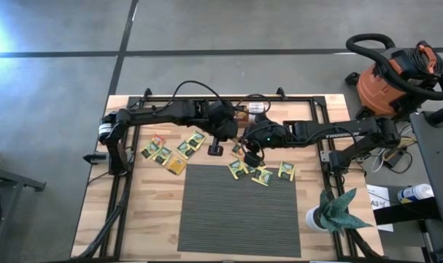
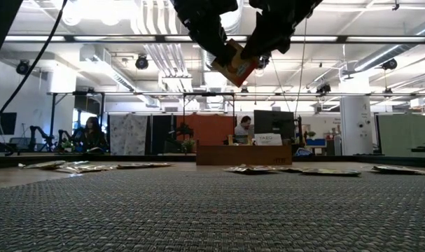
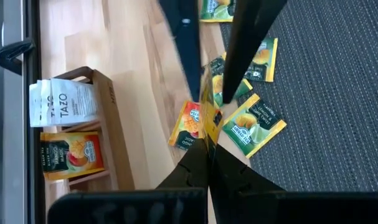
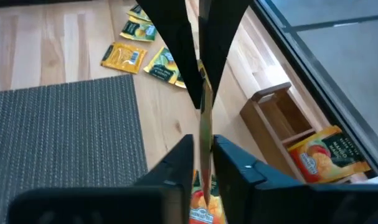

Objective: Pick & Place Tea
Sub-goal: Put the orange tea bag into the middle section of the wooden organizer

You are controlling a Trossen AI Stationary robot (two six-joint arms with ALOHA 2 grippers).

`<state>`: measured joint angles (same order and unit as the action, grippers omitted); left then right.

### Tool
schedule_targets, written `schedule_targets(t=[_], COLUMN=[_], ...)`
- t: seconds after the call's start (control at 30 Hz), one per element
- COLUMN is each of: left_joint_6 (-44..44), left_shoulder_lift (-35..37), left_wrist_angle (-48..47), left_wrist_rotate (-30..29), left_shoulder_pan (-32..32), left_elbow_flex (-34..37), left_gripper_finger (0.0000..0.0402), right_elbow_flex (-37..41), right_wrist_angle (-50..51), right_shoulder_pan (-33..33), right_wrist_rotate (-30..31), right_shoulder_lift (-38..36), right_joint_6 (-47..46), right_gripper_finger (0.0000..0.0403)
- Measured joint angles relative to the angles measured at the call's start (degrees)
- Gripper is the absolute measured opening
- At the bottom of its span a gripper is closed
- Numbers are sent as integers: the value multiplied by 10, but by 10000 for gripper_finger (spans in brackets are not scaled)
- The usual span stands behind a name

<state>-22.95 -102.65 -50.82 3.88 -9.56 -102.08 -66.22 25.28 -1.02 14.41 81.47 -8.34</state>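
An orange tea sachet (image 2: 234,64) hangs high above the table's middle, between both grippers. My left gripper (image 3: 207,152) is shut on it from one side and my right gripper (image 4: 203,146) is closing on it from the other; in the high view they meet at the sachet (image 1: 239,139). Both wrist views show the sachet (image 3: 207,115) edge-on. More tea sachets (image 1: 176,164) (image 1: 261,175) lie flat on the wood by the dark mat's far edge. The wooden tray (image 3: 95,124) stands on the table's far side and holds several white sachets (image 3: 61,102) and an orange one (image 3: 70,155). My left gripper pinches the sachet's flat faces (image 3: 207,134) between its two fingers, coming slanting down from the table's left. The sachet is lifted clear and tilted. My right gripper is about to pinch the same sachet's faces (image 4: 205,134) between its two fingers, slanting down from the table's right, opposite the left fingers (image 4: 176,56). A lower corner (image 2: 233,80) sticks out below both grippers.
A dark ribbed mat (image 1: 239,208) covers the table's near middle. A white cup with a green plant (image 1: 334,212) stands at the near right corner. Beyond the table's right far corner stands an orange shop vacuum (image 1: 396,77). People sit in the room behind (image 2: 92,133).
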Motion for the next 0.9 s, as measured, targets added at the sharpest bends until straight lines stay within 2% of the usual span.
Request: schedule_targets(t=[0.13,0.4,0.7,0.9], left_joint_6=[21,40,51,63], left_shoulder_lift=[2,15,25,24], left_wrist_angle=[0,0,2,-28], left_wrist_rotate=[0,-1,-6,-15], left_shoulder_pan=[0,0,0,-1], left_elbow_flex=[0,2,1,2], left_gripper_finger=[0,2,75,87], right_elbow_flex=[0,1,4,8], right_wrist_angle=[0,-9,-6,-28], right_shoulder_pan=[0,0,0,0], right_wrist_rotate=[1,1,6,8], right_shoulder_lift=[0,-1,0,-1], right_joint_6=[-8,-22,-37,-48], right_gripper_finger=[14,9,8,8])
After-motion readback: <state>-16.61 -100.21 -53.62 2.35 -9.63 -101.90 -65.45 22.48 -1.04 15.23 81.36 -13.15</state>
